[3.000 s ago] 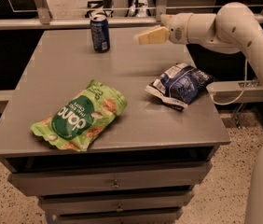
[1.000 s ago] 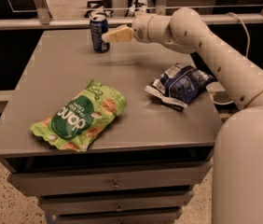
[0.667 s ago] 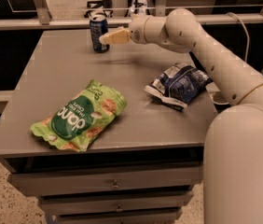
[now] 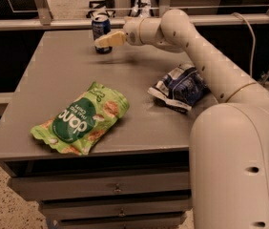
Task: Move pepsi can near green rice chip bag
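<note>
I see my gripper (image 4: 103,41) over the far part of the worktop (image 4: 53,70). It points to the left, and its tip is right at the can (image 4: 100,29), low on the can's side. It looks like it touches the can, but I am not sure. The gripper is open, not squeezing.

The can stands up straight by the far edge, a bit closer to the far left corner than to the far right one. It is dark blue with a silver top.

The green bag (image 4: 79,119) lies flat close to the front left corner. It is tilted, with one end almost at the front edge. The can and the green bag are well apart, with bare worktop between them.

A blue bag (image 4: 180,87) lies crumpled by the right edge, about halfway along it. My arm (image 4: 196,46) reaches over it from the right side, and part of the bag hides behind the arm.

Under the worktop there are drawers (image 4: 118,187) at the front.
</note>
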Tool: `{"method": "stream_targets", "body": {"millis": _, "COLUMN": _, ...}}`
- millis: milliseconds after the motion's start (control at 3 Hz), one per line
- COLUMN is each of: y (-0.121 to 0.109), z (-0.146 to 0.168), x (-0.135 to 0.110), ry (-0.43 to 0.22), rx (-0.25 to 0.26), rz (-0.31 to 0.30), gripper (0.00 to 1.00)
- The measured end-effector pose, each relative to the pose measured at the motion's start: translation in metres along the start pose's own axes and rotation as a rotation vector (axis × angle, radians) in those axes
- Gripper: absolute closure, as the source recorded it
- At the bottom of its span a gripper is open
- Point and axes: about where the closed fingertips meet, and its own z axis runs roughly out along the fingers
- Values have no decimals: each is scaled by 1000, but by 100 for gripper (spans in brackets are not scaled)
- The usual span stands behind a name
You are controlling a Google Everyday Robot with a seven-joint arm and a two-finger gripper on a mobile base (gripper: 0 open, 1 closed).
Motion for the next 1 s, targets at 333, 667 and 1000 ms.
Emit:
{"method": "stream_targets", "body": {"millis": 333, "y": 15, "z": 16, "x": 1, "ry": -2, "rx": -62, "rz": -5, "gripper": 2}}
{"method": "stream_targets", "body": {"millis": 667, "y": 25, "z": 27, "x": 2, "ry": -3, "rx": -109, "rz": -11, "gripper": 25}}
{"method": "stream_targets", "body": {"millis": 1000, "y": 31, "z": 31, "x": 1, "ry": -6, "rx": -137, "rz": -16, "gripper": 55}}
